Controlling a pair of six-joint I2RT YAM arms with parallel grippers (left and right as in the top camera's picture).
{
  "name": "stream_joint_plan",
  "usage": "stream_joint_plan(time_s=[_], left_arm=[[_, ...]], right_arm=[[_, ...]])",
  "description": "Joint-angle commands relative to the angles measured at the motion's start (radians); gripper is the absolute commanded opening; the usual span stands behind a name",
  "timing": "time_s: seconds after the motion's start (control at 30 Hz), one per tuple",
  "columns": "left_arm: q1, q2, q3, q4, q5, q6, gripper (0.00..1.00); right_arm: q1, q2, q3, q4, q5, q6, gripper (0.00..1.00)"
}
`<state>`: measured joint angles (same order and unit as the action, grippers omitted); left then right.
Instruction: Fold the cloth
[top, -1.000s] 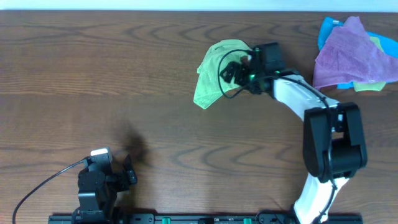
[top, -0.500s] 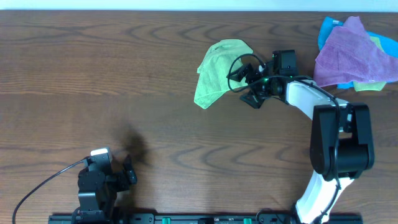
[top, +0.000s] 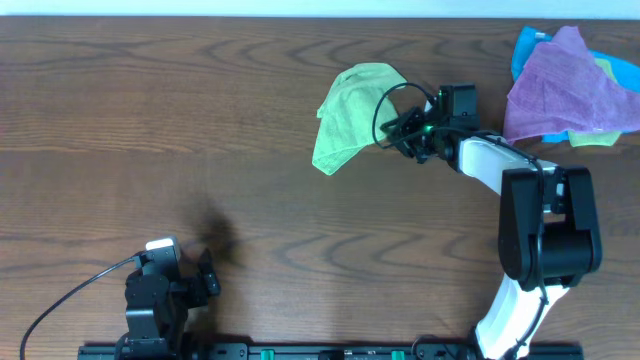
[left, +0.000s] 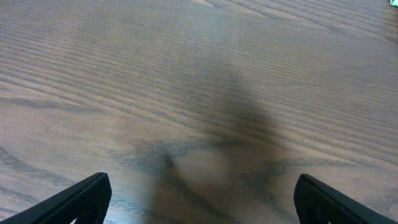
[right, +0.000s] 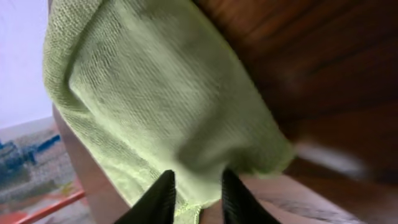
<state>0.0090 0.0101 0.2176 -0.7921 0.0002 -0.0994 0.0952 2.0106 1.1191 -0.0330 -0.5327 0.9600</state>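
- On the surface (top: 150, 120), far side, the right claw (right: 195, 186) is closing near the cloth (right: 155, 93) at its edge (likely to lift it over).
- The left claw (left: 200, 193) hangs spread apart, idle.

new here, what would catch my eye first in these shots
The crumpled lime-green cloth at the far side of the table stands out, the right arm's fingers closing by its right hem. A purple cloth heaped over a blue cloth sits in the far right corner, while the left arm's fingers hang open at the front left.
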Motion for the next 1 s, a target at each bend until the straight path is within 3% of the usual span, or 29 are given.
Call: stream_joint_plan(time_s=[0.0,0.07,0.17,0.2,0.23,0.3,0.37,0.57,0.77,0.97], left_arm=[[-0.006,-0.006,-0.031,-0.038,-0.007,0.025,0.95],[-0.006,-0.006,-0.031,-0.038,-0.007,0.025,0.95],[-0.006,-0.006,-0.031,-0.038,-0.007,0.025,0.95],[-0.006,-0.006,-0.031,-0.038,-0.007,0.025,0.95],[-0.006,-0.006,-0.031,-0.038,-0.007,0.025,0.95],[-0.006,-0.006,-0.031,-0.038,-0.007,0.025,0.95],[-0.006,-0.006,-0.031,-0.038,-0.007,0.025,0.95],[-0.006,-0.006,-0.031,-0.038,-0.007,0.025,0.95],[-0.006,-0.006,-0.031,-0.038,-0.007,0.025,0.95],[-0.006,-0.006,-0.031,-0.038,-0.007,0.025,0.95]], right_arm=[[-0.004,-0.011,-0.007,0.000,0.052,-0.022,0.08],[-0.004,-0.014,-0.007,-0.001,0.059,-0.063,0.01],[-0.004,-0.017,-0.007,-0.009,0.057,-0.082,0.04],[-0.004,-0.018,-0.007,-0.017,0.046,-0.082,0.27],[-0.004,-0.017,-0.007,-0.030,0.023,-0.078,0.40],[-0.002,-0.019,-0.007,-0.071,-0.014,-0.047,0.53],[-0.002,-0.026,-0.007,-0.110,-0.015,-0.032,0.59],[-0.004,-0.030,-0.022,-0.112,0.151,-0.034,0.55],[-0.004,-0.029,-0.048,0.038,0.166,-0.032,0.54],[-0.003,-0.029,-0.049,0.043,0.182,0.006,0.56]])
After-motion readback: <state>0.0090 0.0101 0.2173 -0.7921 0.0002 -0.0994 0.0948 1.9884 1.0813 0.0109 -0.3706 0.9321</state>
